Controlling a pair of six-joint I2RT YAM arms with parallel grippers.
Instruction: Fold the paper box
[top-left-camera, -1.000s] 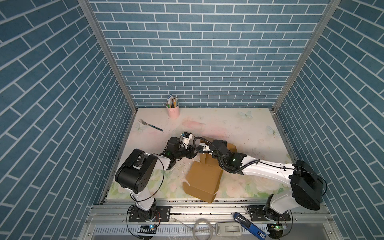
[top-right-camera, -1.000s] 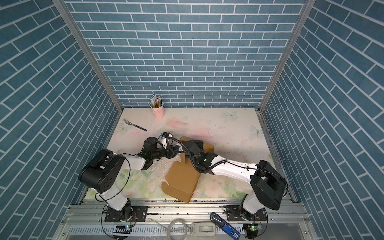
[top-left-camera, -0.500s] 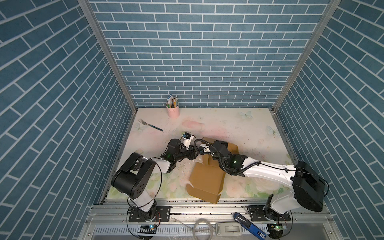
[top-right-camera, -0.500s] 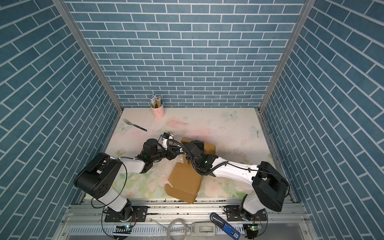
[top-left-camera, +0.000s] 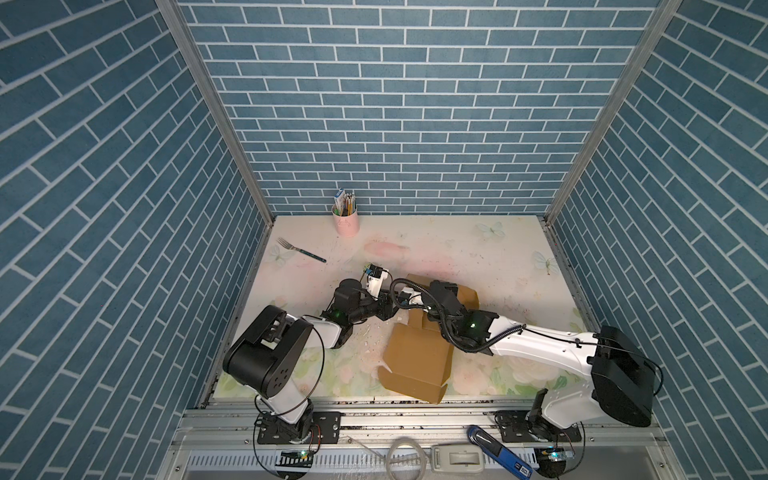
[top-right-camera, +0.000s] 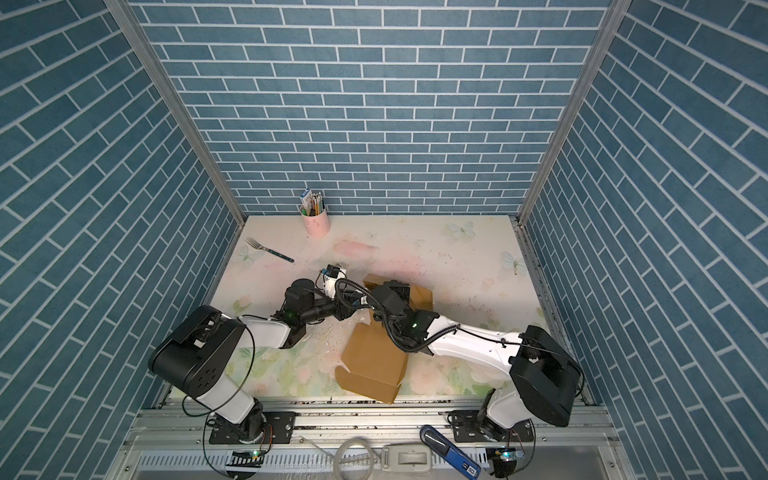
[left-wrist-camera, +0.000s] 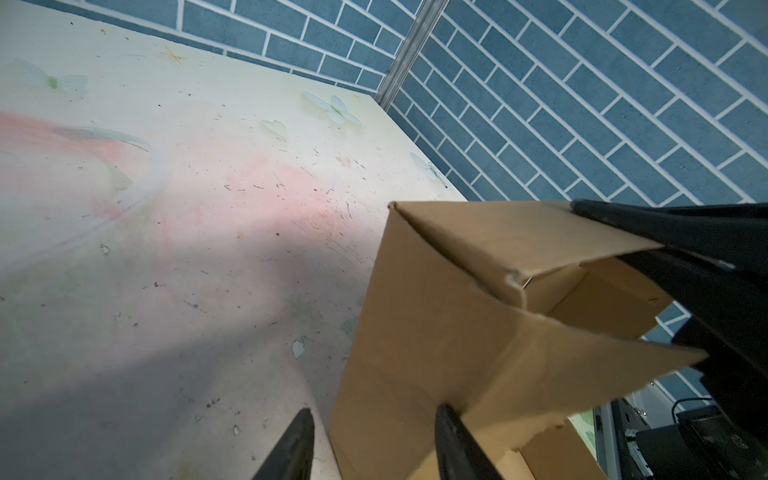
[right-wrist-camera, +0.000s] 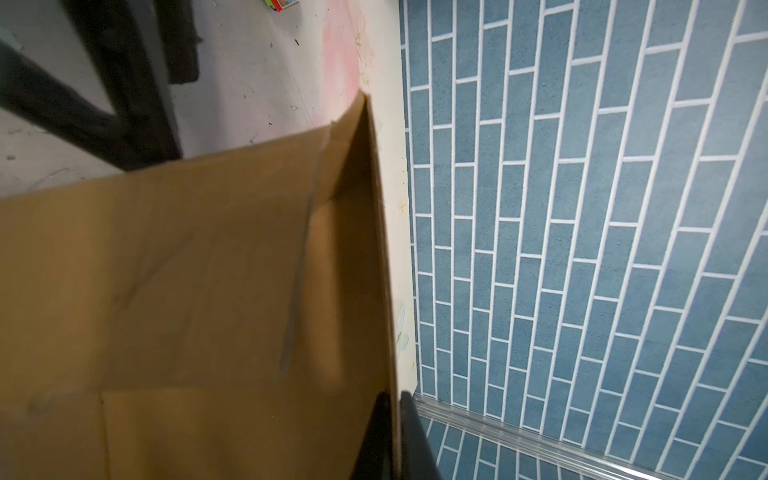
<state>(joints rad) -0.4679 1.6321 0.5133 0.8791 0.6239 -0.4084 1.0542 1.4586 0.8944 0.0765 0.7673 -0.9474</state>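
Light, stiff paper box (top-left-camera: 417, 359) at worktop (top-left-camera: 478, 245) six o'clock; hold flap edges. Right end effector (right-wrist-camera: 395, 424) pinches its twelve o'clock flap; left end effector (left-wrist-camera: 374, 409) half-open, apparently gripping nothing.

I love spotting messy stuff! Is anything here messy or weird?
Yes. A fork lies loose on the table by the left wall, away from the paper box. Little white flecks dot the table beside the box, like chipped bits.
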